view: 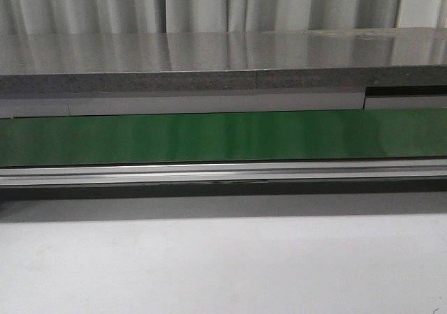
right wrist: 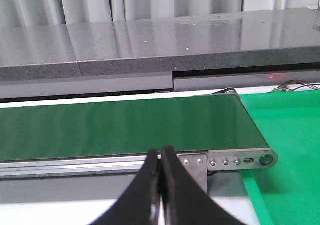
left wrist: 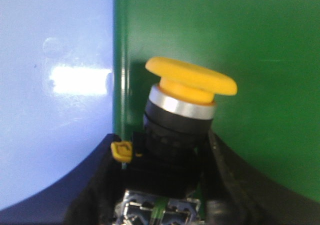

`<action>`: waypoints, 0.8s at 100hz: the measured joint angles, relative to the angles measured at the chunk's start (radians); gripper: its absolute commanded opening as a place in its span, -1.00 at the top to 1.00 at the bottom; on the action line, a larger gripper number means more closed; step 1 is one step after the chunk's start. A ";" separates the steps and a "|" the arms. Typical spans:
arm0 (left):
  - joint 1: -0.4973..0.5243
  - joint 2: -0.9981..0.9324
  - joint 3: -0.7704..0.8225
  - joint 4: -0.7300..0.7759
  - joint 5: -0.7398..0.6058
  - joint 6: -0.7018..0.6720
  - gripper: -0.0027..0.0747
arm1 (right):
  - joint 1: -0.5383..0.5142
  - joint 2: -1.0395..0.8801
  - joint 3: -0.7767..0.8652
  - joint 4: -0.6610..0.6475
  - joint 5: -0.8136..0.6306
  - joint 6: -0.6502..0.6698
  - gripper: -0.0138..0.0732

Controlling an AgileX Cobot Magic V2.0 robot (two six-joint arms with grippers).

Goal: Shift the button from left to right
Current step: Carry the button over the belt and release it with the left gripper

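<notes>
A: Left wrist view: small push-button with a round yellow mushroom cap, silver collar and black body [left wrist: 182,117] sits between the black fingers [left wrist: 232,180] of the left gripper [left wrist: 165,185], which pinch its body. Cap tilts slightly. Behind it, a green surface [left wrist: 240,35] meets a pale blue-white one [left wrist: 55,110].

B: Right side?

A: Right gripper [right wrist: 161,185]: black fingers [right wrist: 176,185] pressed together, nothing between them, in front of the long green conveyor belt [right wrist: 125,127] and its silver end roller bracket [right wrist: 240,161].

B: Front view?

A: Same belt [view: 223,138], grey stone slab [view: 209,63] behind; neither arm nor button visible there
</notes>
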 measured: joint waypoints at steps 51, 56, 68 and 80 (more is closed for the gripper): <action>0.000 0.002 0.000 -0.050 0.002 0.000 -0.67 | 0.000 0.000 0.000 0.000 0.000 0.000 0.84; 0.000 0.000 0.000 -0.051 0.005 0.000 -0.67 | 0.000 0.000 0.000 0.000 0.000 0.000 0.84; 0.000 -0.027 0.000 -0.054 0.007 0.000 -0.67 | 0.000 0.000 0.000 0.000 0.000 0.000 0.84; -0.002 -0.084 0.000 -0.054 0.003 0.005 -0.67 | 0.000 0.000 0.000 0.000 0.000 0.000 0.84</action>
